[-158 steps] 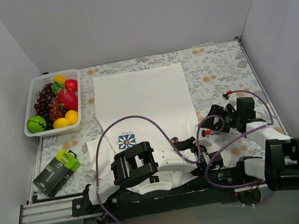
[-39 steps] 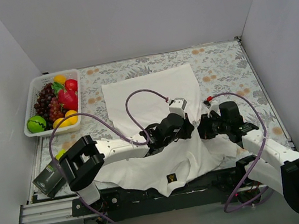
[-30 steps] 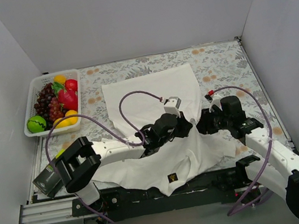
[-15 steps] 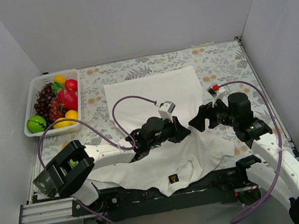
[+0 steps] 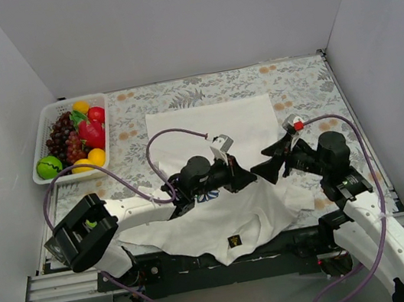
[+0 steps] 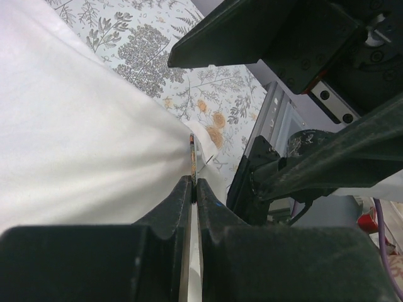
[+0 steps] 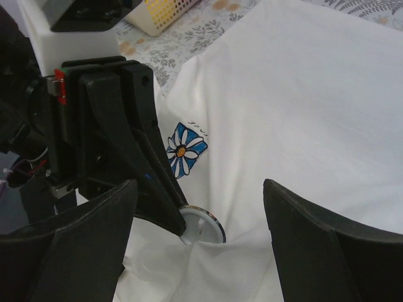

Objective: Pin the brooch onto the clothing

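Though edge-on, brooch point(image 6: 192, 153) between left jaws

1. The right end effector point(image 5: 268, 165) has kept its fingers wide open and risen. A second ago it was just to the right of the left end effector point(image 5: 247, 180).
2. The left arm point(image 5: 141, 206) has swung its elbow further left, and its end effector has risen over the T-shirt point(image 5: 214, 129).
3. The T-shirt's far hem has shifted right and nearer. Its near half, flat five seconds ago, is now bunched.
4. The flower print point(image 5: 209, 194), hidden a second ago, shows again beside the left end effector.
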Robot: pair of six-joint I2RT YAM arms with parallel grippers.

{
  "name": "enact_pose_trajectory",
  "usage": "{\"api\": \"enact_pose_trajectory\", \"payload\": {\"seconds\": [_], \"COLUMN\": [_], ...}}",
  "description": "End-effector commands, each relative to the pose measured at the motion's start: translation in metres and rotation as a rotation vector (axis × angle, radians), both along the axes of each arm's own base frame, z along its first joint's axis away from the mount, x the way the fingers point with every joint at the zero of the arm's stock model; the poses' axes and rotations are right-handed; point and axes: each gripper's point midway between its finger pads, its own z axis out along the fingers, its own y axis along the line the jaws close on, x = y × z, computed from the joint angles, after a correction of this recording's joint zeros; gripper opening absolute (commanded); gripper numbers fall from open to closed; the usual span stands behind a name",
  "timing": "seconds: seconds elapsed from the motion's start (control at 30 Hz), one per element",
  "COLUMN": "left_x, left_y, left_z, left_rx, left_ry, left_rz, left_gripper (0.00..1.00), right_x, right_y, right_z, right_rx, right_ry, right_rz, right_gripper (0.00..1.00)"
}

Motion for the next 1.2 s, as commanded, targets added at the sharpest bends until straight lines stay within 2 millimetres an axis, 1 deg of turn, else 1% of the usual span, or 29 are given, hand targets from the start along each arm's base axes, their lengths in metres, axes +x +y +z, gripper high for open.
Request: {"api": "enact_pose_trajectory", "payload": {"seconds": [0.0, 0.13, 0.17, 0.2, 0.27, 0.3, 0.33, 0.4, 0.47, 0.53, 0.57, 0.63, 0.73, 0.83, 0.87, 0.93, 0.97, 1.03, 1.07, 1.13, 1.17], "left_x": [-0.009, -0.005, -0.005, -0.007, -0.003, -0.003, -0.002, -0.003, -0.002, -0.002, -0.003, -0.002, -0.004, -0.007, -0.008, -0.009, -0.008, -0.008, -0.008, -0.007, -0.006], "left_y": [0.005, 0.014, 0.017, 0.018, 0.023, 0.026, 0.029, 0.034, 0.040, 0.046, 0.047, 0.052, 0.054, 0.055, 0.055, 0.056, 0.056, 0.055, 0.054, 0.052, 0.052], "left_z": [0.033, 0.035, 0.035, 0.035, 0.035, 0.036, 0.036, 0.037, 0.040, 0.038, 0.041, 0.042, 0.047, 0.053, 0.057, 0.059, 0.061, 0.064, 0.064, 0.065, 0.066], "left_rx": [-0.091, -0.091, -0.093, -0.096, -0.093, -0.097, -0.098, -0.106, -0.124, -0.130, -0.146, -0.156, -0.174, -0.189, -0.199, -0.206, -0.210, -0.217, -0.216, -0.219, -0.222], "left_ry": [-0.081, -0.105, -0.111, -0.114, -0.122, -0.127, -0.132, -0.138, -0.141, -0.136, -0.141, -0.141, -0.147, -0.162, -0.172, -0.176, -0.179, -0.173, -0.167, -0.158, -0.156], "left_rz": [-0.059, -0.049, -0.051, -0.063, -0.063, -0.069, -0.080, -0.092, -0.113, -0.130, -0.136, -0.140, -0.159, -0.176, -0.182, -0.187, -0.185, -0.182, -0.183, -0.186, -0.184], "left_gripper": [0.00, 0.00, 0.00, 0.00, 0.00, 0.00, 0.00, 0.00, 0.00, 0.00, 0.00, 0.00, 0.00, 0.00, 0.00, 0.00, 0.00, 0.00, 0.00, 0.00, 0.00], "right_x": [-0.012, -0.018, -0.019, -0.021, -0.023, -0.027, -0.028, -0.032, -0.032, -0.034, -0.034, -0.034, -0.033, -0.031, -0.029, -0.029, -0.027, -0.027, -0.027, -0.028, -0.029], "right_y": [0.009, 0.011, 0.012, 0.013, 0.016, 0.018, 0.020, 0.023, 0.025, 0.027, 0.028, 0.028, 0.029, 0.031, 0.031, 0.032, 0.033, 0.033, 0.033, 0.032, 0.032], "right_z": [0.026, 0.029, 0.027, 0.028, 0.023, 0.021, 0.024, 0.021, 0.020, 0.020, 0.020, 0.019, 0.016, 0.009, 0.005, 0.000, -0.004, -0.010, -0.014, -0.016, -0.016], "right_rx": [0.062, 0.079, 0.084, 0.091, 0.101, 0.106, 0.114, 0.124, 0.128, 0.133, 0.134, 0.135, 0.134, 0.129, 0.125, 0.123, 0.119, 0.111, 0.105, 0.105, 0.104], "right_ry": [-0.123, -0.149, -0.139, -0.154, -0.132, -0.125, -0.138, -0.114, -0.107, -0.104, -0.104, -0.099, -0.086, -0.057, -0.042, -0.018, -0.004, 0.017, 0.025, 0.032, 0.031], "right_rz": [0.086, 0.118, 0.131, 0.146, 0.171, 0.202, 0.218, 0.258, 0.277, 0.305, 0.311, 0.323, 0.333, 0.341, 0.338, 0.349, 0.350, 0.351, 0.350, 0.348, 0.345], "right_gripper": [0.88, 0.89, 0.89, 0.89, 0.89, 0.89, 0.89, 0.88, 0.88, 0.88, 0.88, 0.87, 0.84, 0.76, 0.66, 0.54, 0.43, 0.29, 0.20, 0.19, 0.16]}}
